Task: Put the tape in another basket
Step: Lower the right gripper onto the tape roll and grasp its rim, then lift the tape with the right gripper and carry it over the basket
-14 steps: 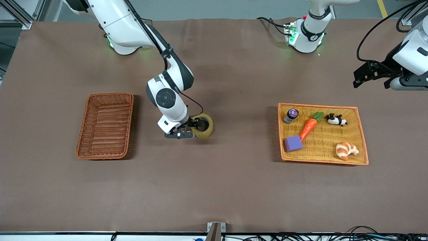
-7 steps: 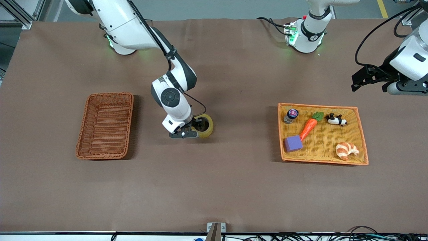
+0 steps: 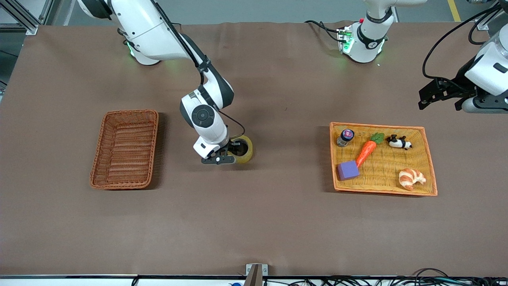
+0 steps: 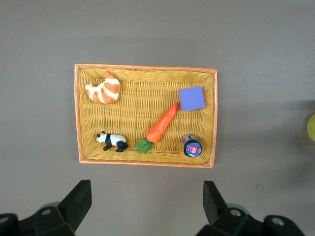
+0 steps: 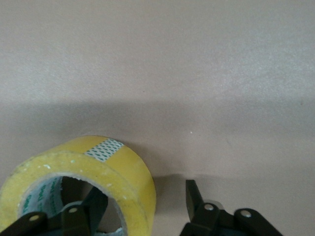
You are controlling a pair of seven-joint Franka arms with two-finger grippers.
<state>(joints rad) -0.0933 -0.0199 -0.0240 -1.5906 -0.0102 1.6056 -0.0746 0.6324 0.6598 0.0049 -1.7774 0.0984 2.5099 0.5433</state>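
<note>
The tape (image 3: 245, 147), a yellowish roll with a grey core, lies flat on the brown table about midway between the two baskets. My right gripper (image 3: 232, 154) is down at it and closing. In the right wrist view one finger (image 5: 96, 204) is inside the core of the tape (image 5: 115, 169) and the other finger (image 5: 193, 194) stands outside the wall with a gap, the right gripper (image 5: 145, 195) straddling the wall. The reddish-brown wicker basket (image 3: 126, 151) is empty, toward the right arm's end. My left gripper (image 3: 426, 97) (image 4: 146, 191) is open and empty, up in the air.
A yellow woven tray (image 3: 383, 171) (image 4: 138, 110) toward the left arm's end holds a croissant (image 3: 411, 178), a carrot (image 3: 367, 150), a purple block (image 3: 348, 170), a small jar (image 3: 345, 137) and a panda figure (image 3: 397, 142).
My right gripper has shifted a little toward the tape and lower around its wall. My left gripper has drifted slightly in the air. The tape has not moved.
</note>
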